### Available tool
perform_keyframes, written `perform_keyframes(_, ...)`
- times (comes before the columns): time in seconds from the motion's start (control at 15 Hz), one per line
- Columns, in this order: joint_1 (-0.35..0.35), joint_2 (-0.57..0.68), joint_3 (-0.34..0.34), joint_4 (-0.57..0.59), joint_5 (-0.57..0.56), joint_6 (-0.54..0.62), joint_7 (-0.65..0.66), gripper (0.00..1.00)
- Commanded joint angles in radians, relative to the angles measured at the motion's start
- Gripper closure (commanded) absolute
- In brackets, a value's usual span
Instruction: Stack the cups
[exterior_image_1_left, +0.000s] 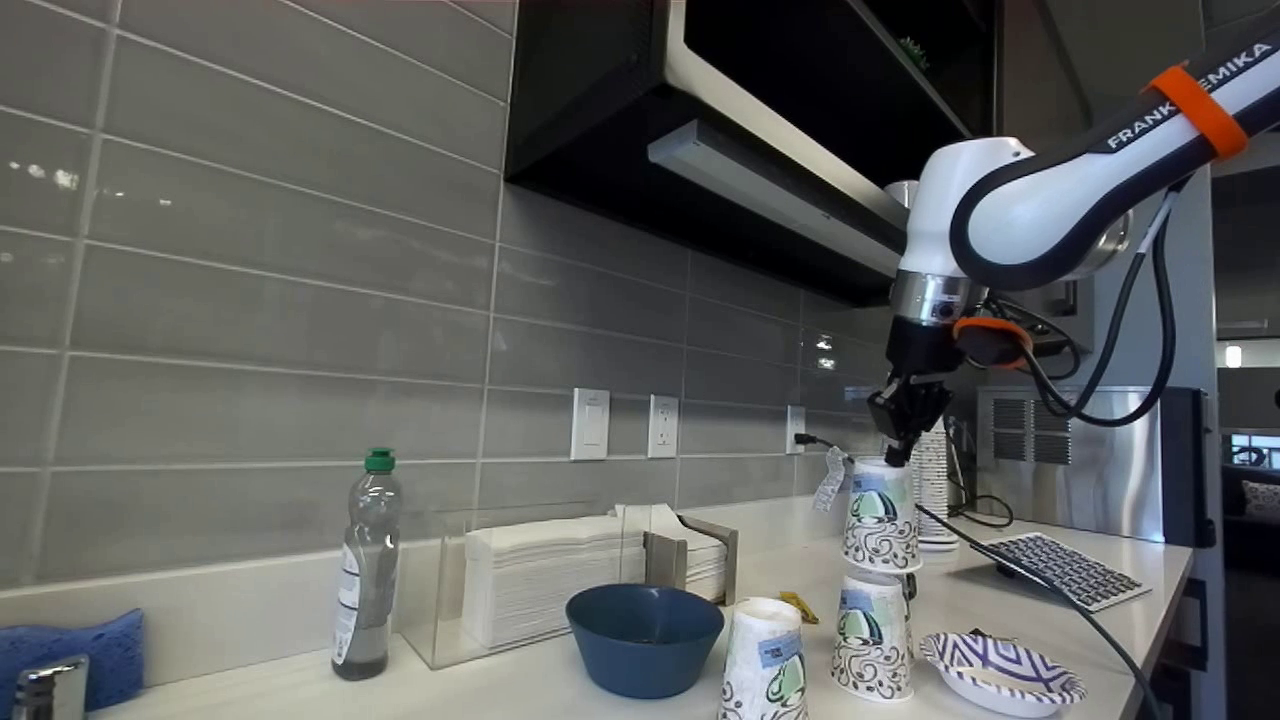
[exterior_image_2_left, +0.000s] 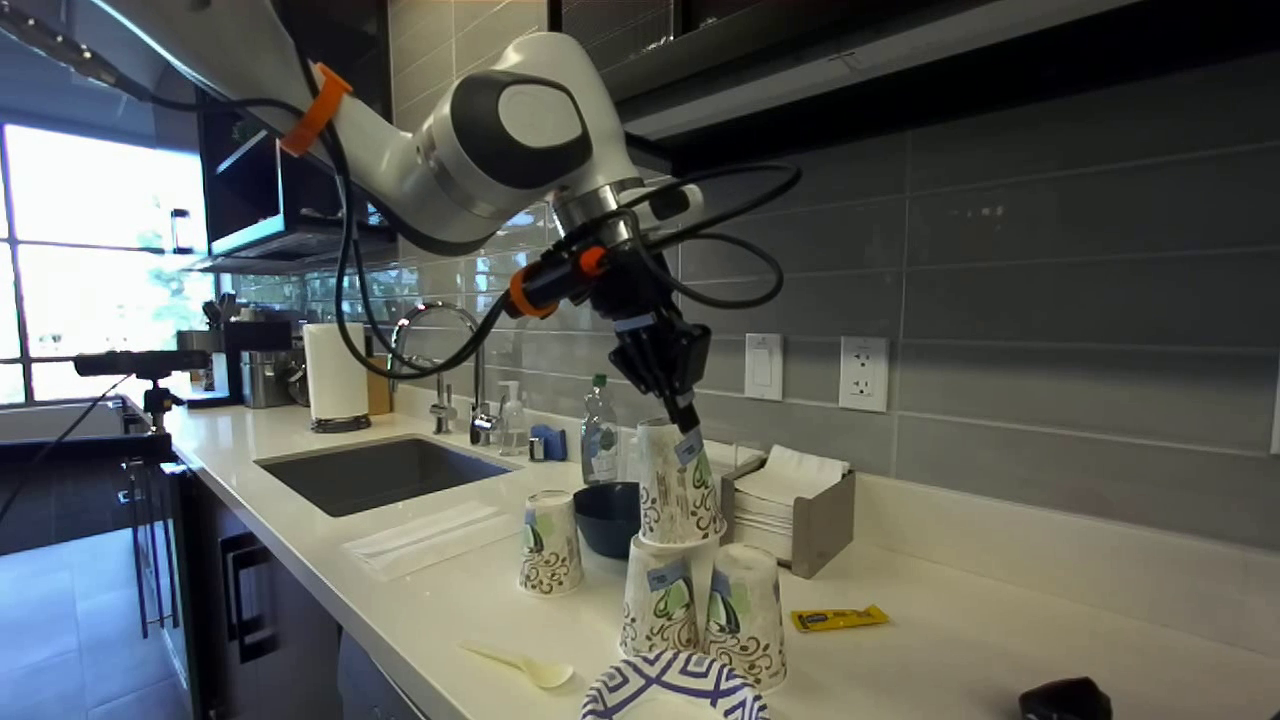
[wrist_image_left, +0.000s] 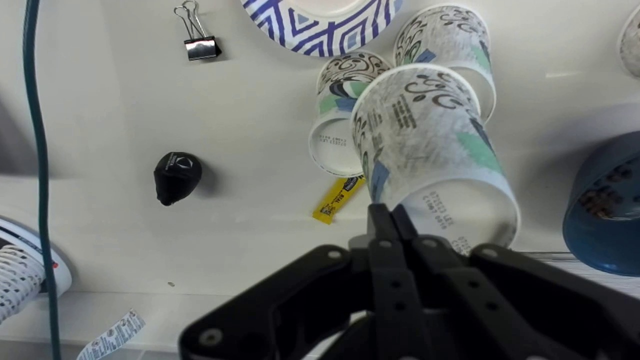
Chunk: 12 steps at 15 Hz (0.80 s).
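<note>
White patterned cups stand upside down on the counter. Two of them, one (exterior_image_2_left: 658, 605) and another (exterior_image_2_left: 745, 620), stand side by side. A further inverted cup (exterior_image_2_left: 675, 490) is above this pair, straddling them, slightly tilted in an exterior view (exterior_image_1_left: 880, 520); whether its rim rests fully on both I cannot tell. My gripper (wrist_image_left: 392, 212) has its fingertips nearly together, pinching the raised edge of this upper cup (wrist_image_left: 425, 135)'s base. The gripper also shows at the cup's top in both exterior views (exterior_image_1_left: 897, 457) (exterior_image_2_left: 686, 418). A separate inverted cup (exterior_image_2_left: 550, 545) stands toward the sink.
A dark blue bowl (exterior_image_1_left: 645, 645) stands near the separate cup. A blue-and-white patterned dish (exterior_image_1_left: 1000, 675) lies close to the lower pair. A napkin holder (exterior_image_2_left: 825, 525) stands by the wall. A yellow packet (exterior_image_2_left: 840, 618), spoon (exterior_image_2_left: 530, 668) and binder clip (wrist_image_left: 201, 48) lie around.
</note>
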Motion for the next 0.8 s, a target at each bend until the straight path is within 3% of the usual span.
perform_keyframes(0.0, 0.006, 0.032, -0.021, 0.036, 0.019, 0.005, -0.034, 0.99)
perform_keyframes(0.73, 0.013, 0.097, -0.045, 0.079, 0.047, 0.017, -0.059, 0.99)
